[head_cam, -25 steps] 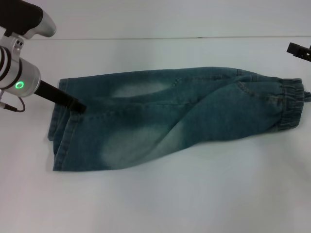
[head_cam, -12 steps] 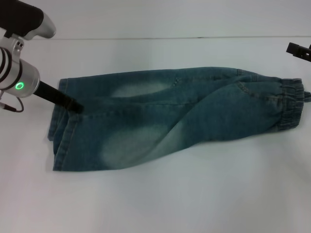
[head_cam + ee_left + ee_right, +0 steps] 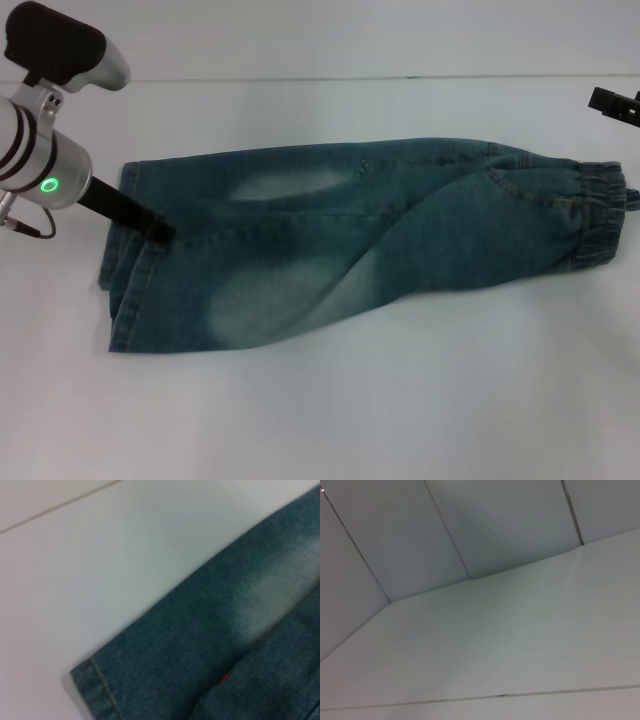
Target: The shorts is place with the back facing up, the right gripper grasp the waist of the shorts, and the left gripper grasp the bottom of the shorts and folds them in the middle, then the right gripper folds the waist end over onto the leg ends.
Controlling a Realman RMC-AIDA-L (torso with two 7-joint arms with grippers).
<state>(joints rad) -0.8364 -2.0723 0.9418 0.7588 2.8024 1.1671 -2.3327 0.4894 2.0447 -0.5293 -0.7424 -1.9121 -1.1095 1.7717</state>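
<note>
the shorts lie folded lengthwise on the white table, the left gripper touching the leg ends, grip state unclear, right gripper parked far right

White table, the shorts lying flat across it, folded lengthwise

The shorts stretch across the middle of the white table. The left gripper sits on the leg ends (blocking that corner). Bare tabletop lies along the near side, and the waist lies uncovered.
</note>
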